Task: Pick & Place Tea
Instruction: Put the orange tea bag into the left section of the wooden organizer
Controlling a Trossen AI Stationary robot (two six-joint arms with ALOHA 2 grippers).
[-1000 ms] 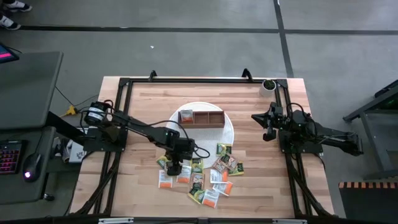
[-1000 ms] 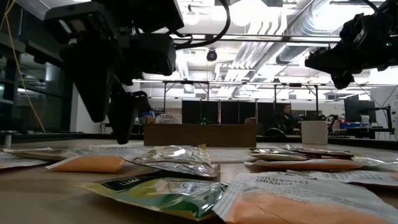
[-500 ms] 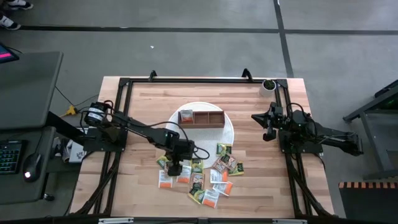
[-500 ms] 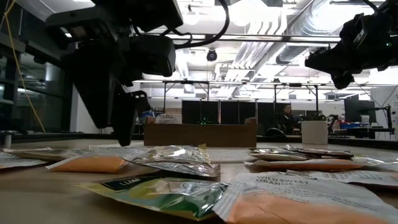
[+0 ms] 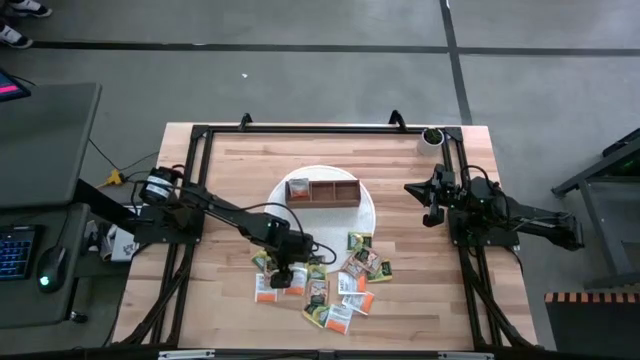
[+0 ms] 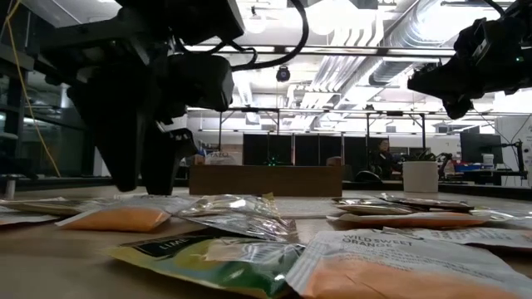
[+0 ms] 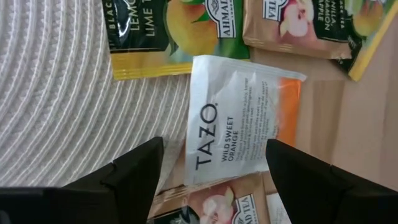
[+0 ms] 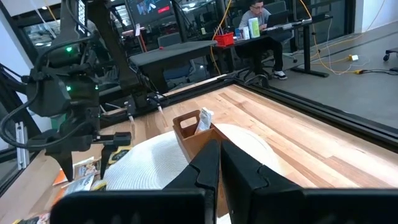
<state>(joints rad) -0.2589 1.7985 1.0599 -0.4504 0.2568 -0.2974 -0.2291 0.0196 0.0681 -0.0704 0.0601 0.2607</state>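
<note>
Overhead, I had the left gripper (image 5: 286, 275) low over the tea (image 5: 340, 285) heap near the table's front edge, jaws wide, nothing held; the right gripper (image 5: 428, 203) waited shut near the right edge. The wooden box (image 5: 335, 190) on the white mat (image 5: 372, 215) held one packet in its leftmost compartment; the others looked empty. Level view: the left fingers hung just above the packets. Left wrist: the Tazo packet (image 7: 239, 124) lay between my fingers, long axis running away from me.

Wooden table (image 5: 240, 180) with white round mat (image 5: 368, 208), scattered tea packets (image 5: 340, 285).
</note>
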